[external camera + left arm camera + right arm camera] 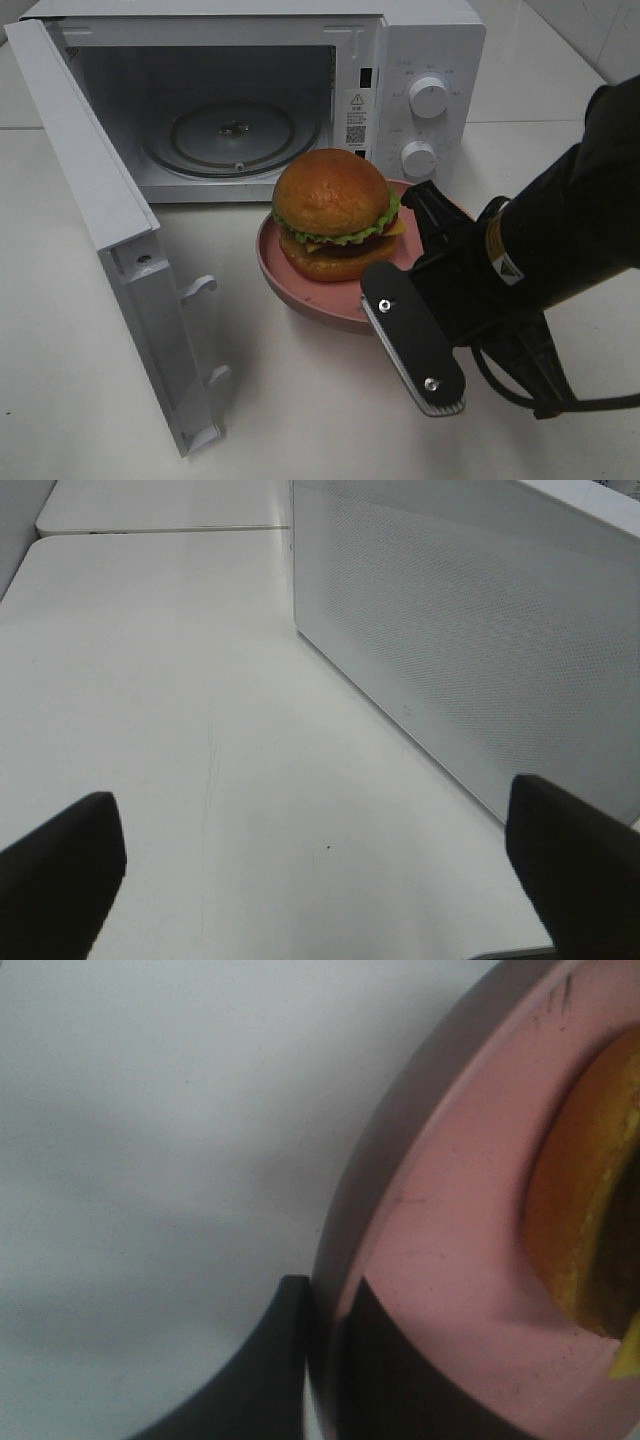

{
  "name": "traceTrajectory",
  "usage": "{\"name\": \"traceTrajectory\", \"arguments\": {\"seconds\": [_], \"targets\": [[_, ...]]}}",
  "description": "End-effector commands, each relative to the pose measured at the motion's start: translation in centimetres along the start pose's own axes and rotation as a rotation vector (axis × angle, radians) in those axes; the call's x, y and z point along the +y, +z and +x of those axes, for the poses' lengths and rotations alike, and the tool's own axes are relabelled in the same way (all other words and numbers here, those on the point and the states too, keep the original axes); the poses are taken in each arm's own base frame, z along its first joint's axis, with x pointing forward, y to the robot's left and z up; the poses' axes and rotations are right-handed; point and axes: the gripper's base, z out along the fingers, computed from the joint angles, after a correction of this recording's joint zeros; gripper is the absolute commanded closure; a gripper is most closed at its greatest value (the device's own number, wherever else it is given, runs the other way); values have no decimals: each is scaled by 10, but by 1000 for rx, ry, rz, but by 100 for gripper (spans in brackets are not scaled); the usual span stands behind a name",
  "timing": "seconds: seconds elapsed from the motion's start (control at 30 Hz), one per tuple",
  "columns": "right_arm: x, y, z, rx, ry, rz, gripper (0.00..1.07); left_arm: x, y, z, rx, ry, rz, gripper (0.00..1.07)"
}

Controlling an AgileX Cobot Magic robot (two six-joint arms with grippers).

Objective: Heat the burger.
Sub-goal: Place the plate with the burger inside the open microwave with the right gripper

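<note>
A white desk (pixel 300 420) seen from above, with a white microwave (pixel 430 40) standing toward its far edge. The microwave door (pixel 90 170) hangs wide open, swung out toward the near left of the desk. Inside the bare chamber lies a round glass turntable (pixel 235 135). Two round white knobs, an upper one (pixel 429 97) and a lower one (pixel 418 160), sit one above the other on the panel to the right of the opening.

The burger (pixel 335 215) is outside the microwave, just in front of the open chamber and near the middle of the desk. It has a glossy golden-brown domed bun, a frill of green lettuce, a corner of yellow cheese and a dark filling. It rests upright on a round pink plate (pixel 300 290), toward the plate's far side. Whether the plate rests on the desk or is raised off it cannot be told.

A black arm (pixel 560 230) reaches in from the right edge of the desk. Its right tool (pixel 325 1355) is clenched on the plate's rim at the near right side, one finger (pixel 400 1380) over the pink inner surface and the other against the outer wall. It touches the plate only, not the burger.

The left tool (pixel 318 865) is out of the overhead view. Its own camera shows its two dark fingers spread wide apart and grasping nothing. It hangs over bare desk beside the microwave's open door.
</note>
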Motion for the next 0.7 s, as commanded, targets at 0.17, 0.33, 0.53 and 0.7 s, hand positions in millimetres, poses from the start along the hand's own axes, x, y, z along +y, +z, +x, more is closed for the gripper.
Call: {"name": "traceTrajectory", "arguments": {"seconds": [0.17, 0.33, 0.53, 0.7], "targets": [[-25, -14, 4, -112, -74, 79, 106, -1, -2, 1, -33, 0, 1, 9], [-28, -12, 16, -149, -133, 77, 106, -1, -2, 1, -33, 0, 1, 9], [-32, -11, 25, -176, -153, 108, 107, -1, -2, 1, -33, 0, 1, 9], [-34, -11, 27, -179, -169, 123, 107, -1, -2, 1, -33, 0, 1, 9]]}}
